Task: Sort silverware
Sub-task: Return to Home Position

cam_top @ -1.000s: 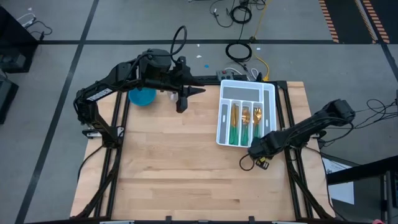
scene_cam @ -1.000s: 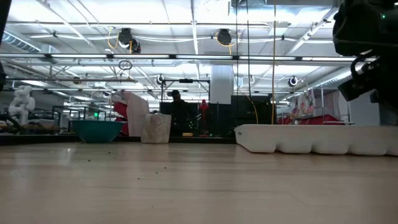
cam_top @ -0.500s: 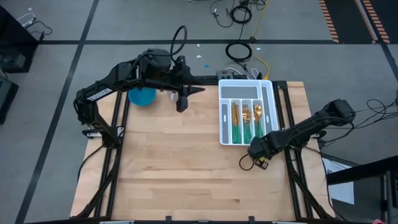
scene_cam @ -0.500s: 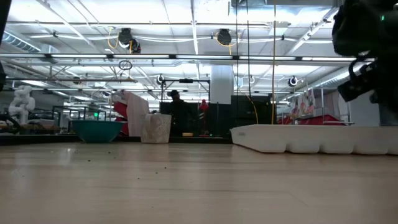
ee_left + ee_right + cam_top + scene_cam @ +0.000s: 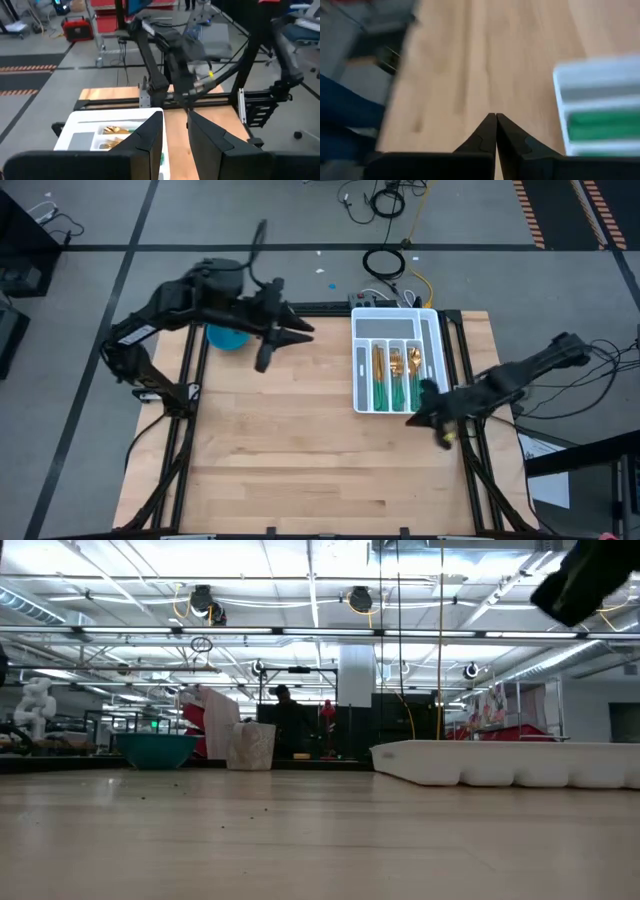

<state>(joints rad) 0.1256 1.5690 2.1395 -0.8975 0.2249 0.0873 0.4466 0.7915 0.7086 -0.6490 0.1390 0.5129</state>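
Against the earlier pictures, the left gripper (image 5: 298,332) is being carried back and leftward from its former place over the table's far edge. The right gripper (image 5: 424,402) is being drawn up and outward, so that only a dark corner of that arm is seen in the low view. The left jaws are being held apart with a clear gap (image 5: 175,117); the right jaws are being kept pressed together on nothing (image 5: 495,120). The tray (image 5: 356,360), white, smooth and rectangular with long dividers, is lying where it was half a second ago, at the far right of the pale wood-grain table (image 5: 300,450). The silverware (image 5: 395,375) is being kept in its middle slots, gold heads farthest, slim green handles nearest. A round blue bowl (image 5: 228,337) is being left at the far left edge.
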